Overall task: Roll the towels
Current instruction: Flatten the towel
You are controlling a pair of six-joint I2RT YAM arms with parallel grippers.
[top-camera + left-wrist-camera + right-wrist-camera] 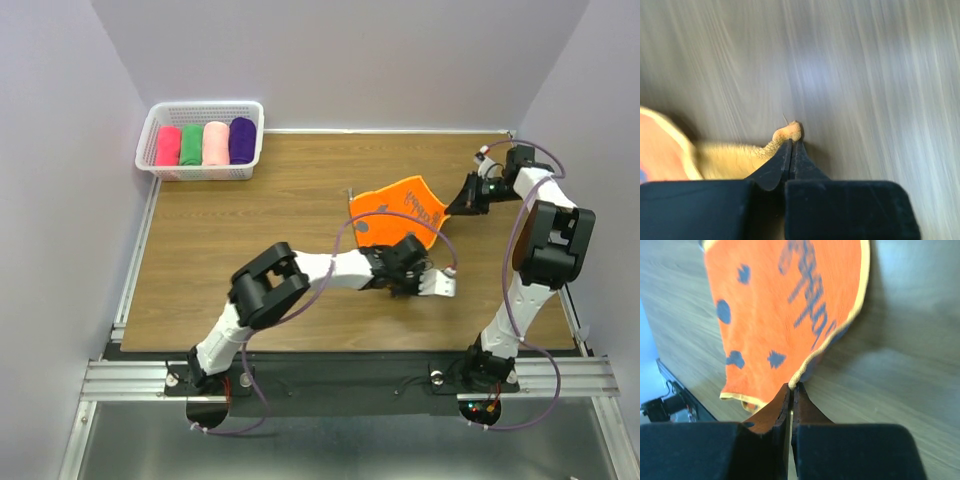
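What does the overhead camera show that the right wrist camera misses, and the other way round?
Only the overhead view shows the white basket holding four rolled towels, both arms whole, and the left pincer shut on the near corner of the orange towel. Only the right wrist view shows the towel's dark dots and lettering close up, and its yellow hem nipped between shut fingers. Both show the orange towel, the right pincer gripping it, and the wooden table.
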